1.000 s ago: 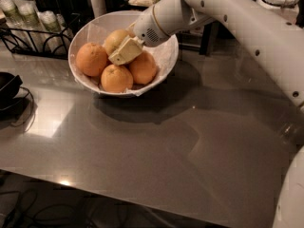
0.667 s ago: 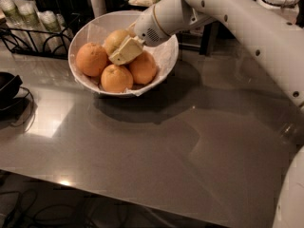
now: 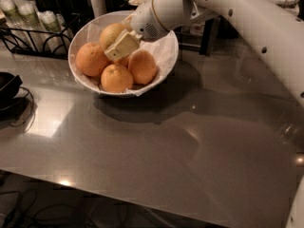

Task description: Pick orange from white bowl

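The gripper had shut and risen slightly in the last second. The end effector (image 3: 122,45) stayed against the orange (image 3: 110,33) in the white bowl (image 3: 167,51) near the table's (image 3: 190,151) far-left corner. Its grip could not be told, and the lift had just begun.

Reaches in from the right edge with white arm (image 3: 247,18) sloping up-left across the top, bends at bulky rounded wrist (image 3: 161,13), points down-left and holds cream end effector (image 3: 119,47) upper left of centre, tip tilted downward, another white section at bottom-right corner.
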`<action>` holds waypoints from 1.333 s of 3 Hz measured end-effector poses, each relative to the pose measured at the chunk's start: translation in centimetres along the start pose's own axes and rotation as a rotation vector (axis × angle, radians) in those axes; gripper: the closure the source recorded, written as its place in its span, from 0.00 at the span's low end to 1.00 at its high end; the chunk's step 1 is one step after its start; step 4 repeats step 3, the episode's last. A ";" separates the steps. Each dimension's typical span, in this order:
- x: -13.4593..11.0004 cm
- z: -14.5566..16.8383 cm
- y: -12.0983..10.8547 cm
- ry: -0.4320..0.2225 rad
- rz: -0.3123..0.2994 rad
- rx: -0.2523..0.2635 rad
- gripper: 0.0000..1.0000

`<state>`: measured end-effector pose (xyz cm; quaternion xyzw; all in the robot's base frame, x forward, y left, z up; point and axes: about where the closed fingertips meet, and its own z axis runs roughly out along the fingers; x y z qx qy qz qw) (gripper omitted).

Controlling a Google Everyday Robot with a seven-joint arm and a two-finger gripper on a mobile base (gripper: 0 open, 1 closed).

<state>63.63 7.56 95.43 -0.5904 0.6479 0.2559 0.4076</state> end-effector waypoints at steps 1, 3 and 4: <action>-2.5 -2.3 0.6 -0.031 -0.064 0.026 1.00; -3.7 -4.7 0.5 -0.042 -0.092 0.052 1.00; -3.7 -4.7 0.5 -0.042 -0.092 0.052 1.00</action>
